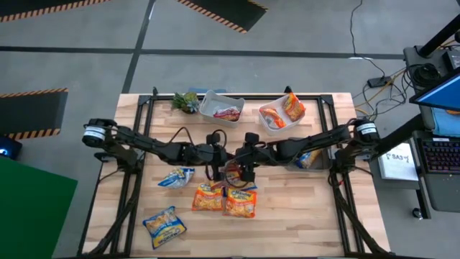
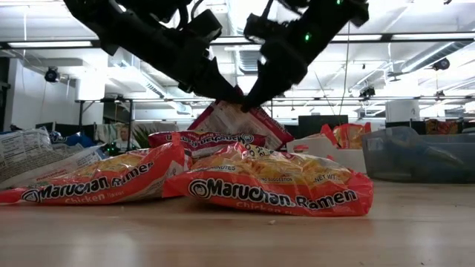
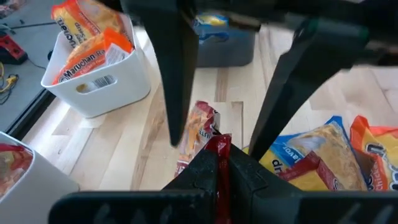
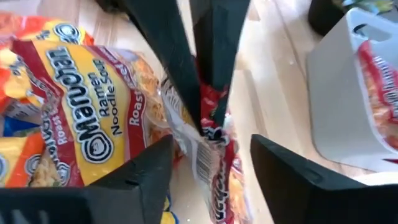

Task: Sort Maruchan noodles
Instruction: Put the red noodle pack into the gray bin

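Observation:
A pink-red Maruchan packet [image 1: 231,173] stands tilted at the table's middle. My left gripper [image 3: 219,155] comes from the left and is shut on its upper end. My right gripper [image 4: 211,144] comes from the right and is open, with a finger on either side of the same packet and touching nothing. Two orange packets [image 1: 208,198] [image 1: 241,203] lie flat just toward the near edge. Two blue-yellow packets [image 1: 176,177] [image 1: 164,224] lie nearer the left. My left gripper pinches the pink-red packet's crimped upper end [image 3: 218,142] between its two fingers [image 4: 186,81]. The fingers slant down from the table's left. The packet hangs tilted below them [image 2: 231,119]. Whether its lower end rests on the table, I cannot tell.
At the far edge are a white bin [image 1: 215,113] holding a pink-red packet, a white bin [image 1: 272,124] holding orange packets, and a small green plant [image 1: 186,101]. A clear tub [image 1: 310,160] with a blue packet sits under the right arm. Bare wood lies at the near right.

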